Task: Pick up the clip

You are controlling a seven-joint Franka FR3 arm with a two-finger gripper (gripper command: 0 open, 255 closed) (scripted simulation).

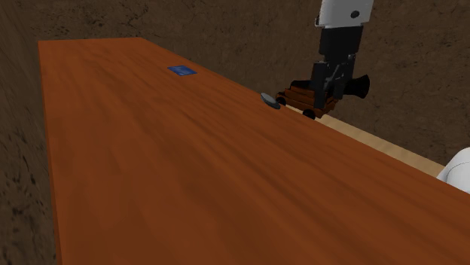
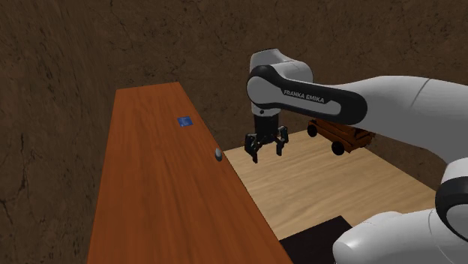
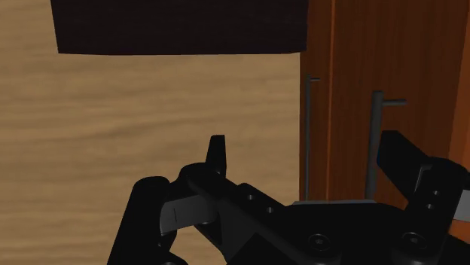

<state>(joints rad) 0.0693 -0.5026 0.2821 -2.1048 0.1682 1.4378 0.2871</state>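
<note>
The clip (image 1: 270,100) is a small grey piece lying at the very edge of the red-brown table (image 1: 151,166). In the second exterior view the clip (image 2: 217,154) sits just to the left of my gripper (image 2: 266,148). My gripper (image 1: 334,92) hangs open beside that table edge, over a lower pale wooden surface (image 2: 315,187), with nothing between its fingers. In the wrist view the gripper (image 3: 310,154) has its fingers (image 3: 216,154) spread wide. Two thin grey bars (image 3: 374,139) show over the table by the other finger; I cannot tell what they are.
A small flat blue square (image 1: 181,71) lies farther along the table. A brown toy cannon with black wheels (image 2: 341,136) stands on the pale surface behind the gripper. A dark mat (image 2: 319,234) lies near the stand. Brown mottled walls enclose the scene.
</note>
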